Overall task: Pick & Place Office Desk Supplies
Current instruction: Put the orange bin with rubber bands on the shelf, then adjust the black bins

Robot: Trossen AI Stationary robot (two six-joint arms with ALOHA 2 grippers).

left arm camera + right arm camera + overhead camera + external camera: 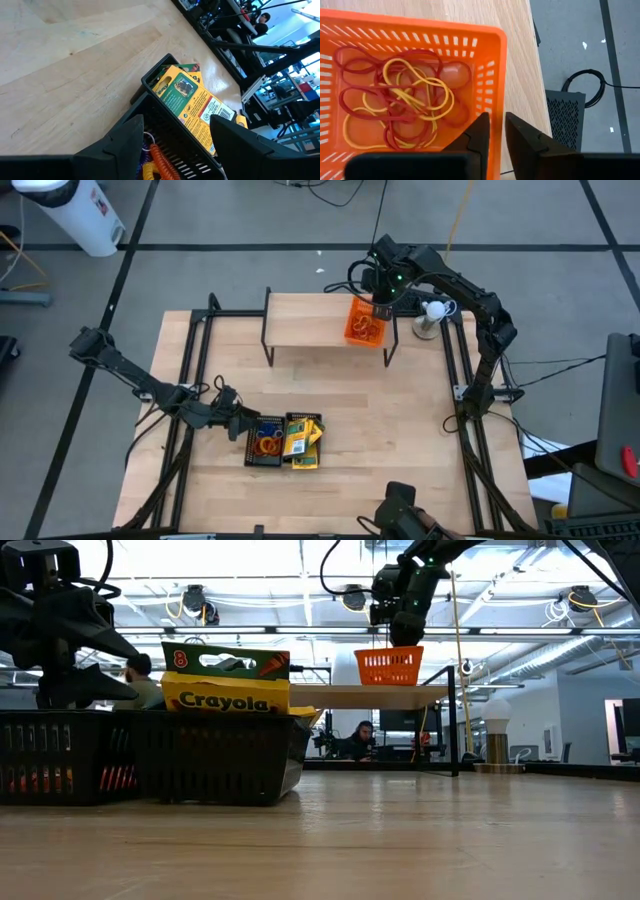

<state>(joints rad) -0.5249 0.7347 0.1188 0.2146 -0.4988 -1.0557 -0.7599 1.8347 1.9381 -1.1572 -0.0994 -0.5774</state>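
Observation:
An orange mesh tray [364, 323] with red and yellow rubber bands [395, 95] stands on the right end of the wooden shelf [310, 320]. My right gripper [497, 135] is above it, shut on its side wall. Near the table's front, two black mesh trays stand side by side. One [264, 443] holds rubber bands, the other [301, 442] yellow-and-green crayon boxes [197, 100]. My left gripper [175, 150] stands open at the left side of the rubber-band tray, its fingers spread above that tray's edge, touching nothing that I can see. My right gripper has the orange tray's side wall [498, 107] between its two fingers, near a corner, one finger inside the tray and one outside. The fingers come slanting down from above. The tray stands level with its bottom on the shelf [380, 693].
A small white ball on a stand [434, 310] is just right of the shelf, close to my right arm. The shelf's black legs [270, 345] stand on the far half of the table. Bare wood lies between the shelf and the black trays.

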